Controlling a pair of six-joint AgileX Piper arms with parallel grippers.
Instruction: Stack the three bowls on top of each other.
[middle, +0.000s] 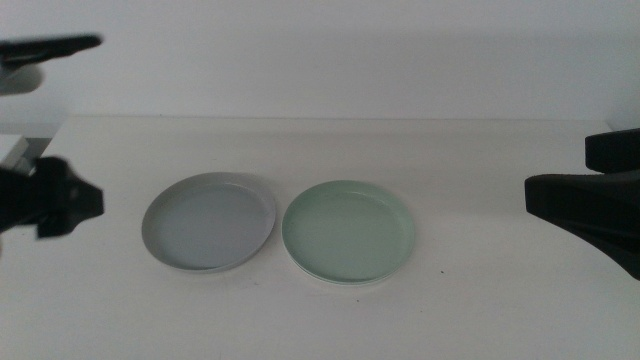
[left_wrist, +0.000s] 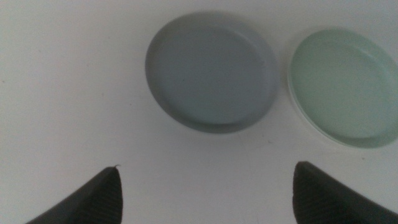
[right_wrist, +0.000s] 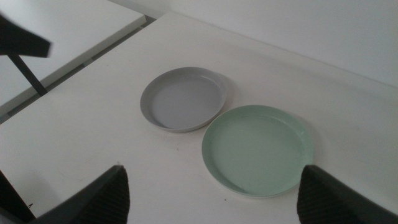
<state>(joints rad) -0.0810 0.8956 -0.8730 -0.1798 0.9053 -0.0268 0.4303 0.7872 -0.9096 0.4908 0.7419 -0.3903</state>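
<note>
Grey bowl (middle: 209, 221) just beside green bowl (middle: 349, 231)

Bright, even, diffuse light, washed-out white table (middle: 320, 320), faint soft shadows under the grey bowl (middle: 209, 221) and green bowl (middle: 349, 231), dark blurred left gripper (left_wrist: 205, 196) jaws, overall soft focus

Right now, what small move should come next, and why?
Probably lower the open left gripper onto the rim of the grey bowl: it lies alone beside the green bowl, which seems to sit on a white bowl. Right gripper waits at right.
</note>
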